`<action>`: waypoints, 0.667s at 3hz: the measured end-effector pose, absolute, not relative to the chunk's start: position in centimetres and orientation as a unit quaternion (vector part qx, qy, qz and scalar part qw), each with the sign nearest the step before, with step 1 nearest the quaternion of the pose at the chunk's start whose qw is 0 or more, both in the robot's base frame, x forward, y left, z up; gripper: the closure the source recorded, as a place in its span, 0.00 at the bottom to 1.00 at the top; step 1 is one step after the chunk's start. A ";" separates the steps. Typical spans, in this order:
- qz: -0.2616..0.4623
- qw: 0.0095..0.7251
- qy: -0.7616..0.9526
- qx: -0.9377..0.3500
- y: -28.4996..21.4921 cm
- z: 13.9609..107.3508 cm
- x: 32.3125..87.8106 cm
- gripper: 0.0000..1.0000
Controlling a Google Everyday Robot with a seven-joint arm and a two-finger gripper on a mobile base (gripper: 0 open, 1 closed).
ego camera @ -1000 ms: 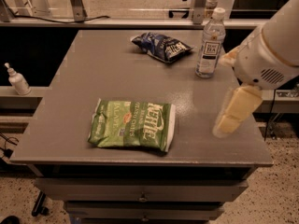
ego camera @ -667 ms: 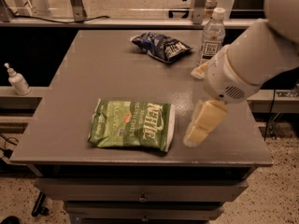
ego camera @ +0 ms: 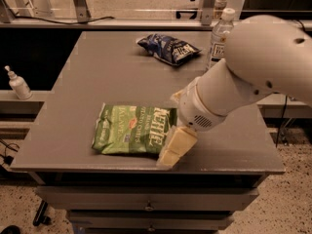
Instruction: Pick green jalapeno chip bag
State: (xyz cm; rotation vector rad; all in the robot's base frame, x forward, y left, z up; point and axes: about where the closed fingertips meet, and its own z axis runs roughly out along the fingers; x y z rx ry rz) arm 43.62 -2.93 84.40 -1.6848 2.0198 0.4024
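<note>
The green jalapeno chip bag (ego camera: 131,129) lies flat near the front edge of the grey table (ego camera: 97,72), its white lettering towards the right. My gripper (ego camera: 169,129) is at the bag's right end, low over the table. It is open: one cream finger (ego camera: 175,147) lies by the bag's front right corner, and the tip of the other shows by its far right corner. The white arm (ego camera: 253,67) comes in from the right and hides the table behind it.
A smaller dark blue chip bag (ego camera: 168,48) lies at the back of the table. A clear water bottle (ego camera: 219,35) stands at the back right, partly behind the arm. A white pump bottle (ego camera: 18,84) stands on a shelf at the left.
The arm has swung left and forward across the table. The gripper moved from the right side of the table to the right end of the green bag. The bags and bottle have not moved.
</note>
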 end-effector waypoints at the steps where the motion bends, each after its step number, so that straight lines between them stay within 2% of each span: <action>1: 0.168 0.237 0.741 -0.605 -0.7 82.9 43.4 0.18; 2: 0.177 0.243 0.741 -0.600 0.9 82.8 44.1 0.42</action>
